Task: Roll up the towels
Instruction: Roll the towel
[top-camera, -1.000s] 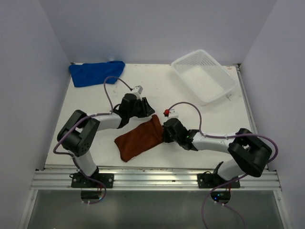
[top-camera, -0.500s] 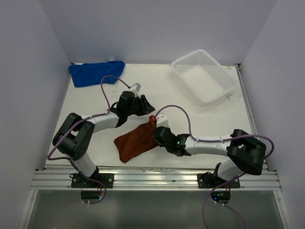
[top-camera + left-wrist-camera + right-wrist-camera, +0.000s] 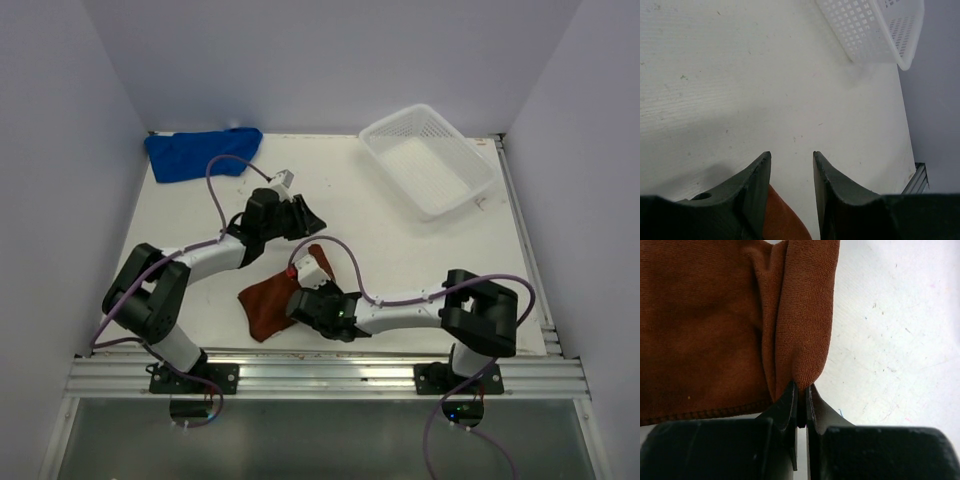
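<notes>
One white mesh basket, upright at 1 o'clock on the table, mesh floor showing, both towels outside it. Two towels. Rust-brown towel at 6 to 7 o'clock near the front edge, partly bunched, its pinched fold running up toward 12 o'clock in the right wrist view. Blue towel crumpled at 11 o'clock in the far corner, well apart from both arms. Two grippers. Right gripper at the rust-brown towel's 3 o'clock side, clenched tight on that fold of cloth. Left gripper near the towel's 12 o'clock end, jaws parted, nothing between the tips, only bare table beyond and a sliver of rust-brown cloth below.
</notes>
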`<act>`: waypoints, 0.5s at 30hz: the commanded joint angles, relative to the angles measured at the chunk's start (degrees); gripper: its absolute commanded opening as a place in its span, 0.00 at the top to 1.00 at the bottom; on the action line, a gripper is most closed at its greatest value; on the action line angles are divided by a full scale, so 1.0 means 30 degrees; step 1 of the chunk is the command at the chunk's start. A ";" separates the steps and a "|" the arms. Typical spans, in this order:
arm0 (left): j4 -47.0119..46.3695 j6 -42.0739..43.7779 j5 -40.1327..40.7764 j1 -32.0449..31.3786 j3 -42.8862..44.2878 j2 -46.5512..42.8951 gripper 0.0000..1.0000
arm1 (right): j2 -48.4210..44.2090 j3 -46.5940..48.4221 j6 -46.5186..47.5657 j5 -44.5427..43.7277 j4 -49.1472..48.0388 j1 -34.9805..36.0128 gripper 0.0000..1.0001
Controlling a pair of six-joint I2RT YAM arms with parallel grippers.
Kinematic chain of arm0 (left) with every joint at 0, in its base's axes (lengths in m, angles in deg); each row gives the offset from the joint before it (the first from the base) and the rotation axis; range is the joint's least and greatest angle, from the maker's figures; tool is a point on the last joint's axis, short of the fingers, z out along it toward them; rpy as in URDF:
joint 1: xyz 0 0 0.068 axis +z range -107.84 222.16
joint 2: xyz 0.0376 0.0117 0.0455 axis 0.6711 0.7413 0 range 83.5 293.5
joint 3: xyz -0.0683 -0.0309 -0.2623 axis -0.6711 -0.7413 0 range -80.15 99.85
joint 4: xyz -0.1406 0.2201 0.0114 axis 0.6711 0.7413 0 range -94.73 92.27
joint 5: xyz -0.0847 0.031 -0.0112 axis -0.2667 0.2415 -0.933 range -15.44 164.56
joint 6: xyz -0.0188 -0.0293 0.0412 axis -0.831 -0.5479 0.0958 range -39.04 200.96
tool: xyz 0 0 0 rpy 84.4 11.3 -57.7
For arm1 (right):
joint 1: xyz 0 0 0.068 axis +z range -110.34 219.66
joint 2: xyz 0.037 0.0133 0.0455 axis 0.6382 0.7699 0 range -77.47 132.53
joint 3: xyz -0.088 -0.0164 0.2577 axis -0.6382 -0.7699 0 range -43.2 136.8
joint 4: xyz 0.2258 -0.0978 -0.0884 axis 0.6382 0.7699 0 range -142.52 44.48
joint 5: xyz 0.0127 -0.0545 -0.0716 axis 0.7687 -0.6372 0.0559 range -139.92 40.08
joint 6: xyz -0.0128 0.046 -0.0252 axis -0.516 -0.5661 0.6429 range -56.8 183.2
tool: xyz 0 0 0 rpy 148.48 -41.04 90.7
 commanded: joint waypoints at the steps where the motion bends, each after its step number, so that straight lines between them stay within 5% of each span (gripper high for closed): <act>1: -0.0437 -0.0374 -0.0447 0.0120 -0.0166 -0.0835 0.57 | 0.0889 0.1440 0.0440 -0.2437 0.1575 0.0762 1.00; 15: -0.2428 -0.1194 -0.2846 0.0120 -0.1951 -0.1129 0.60 | 0.5109 0.6008 0.0058 -0.4782 0.6759 0.2461 1.00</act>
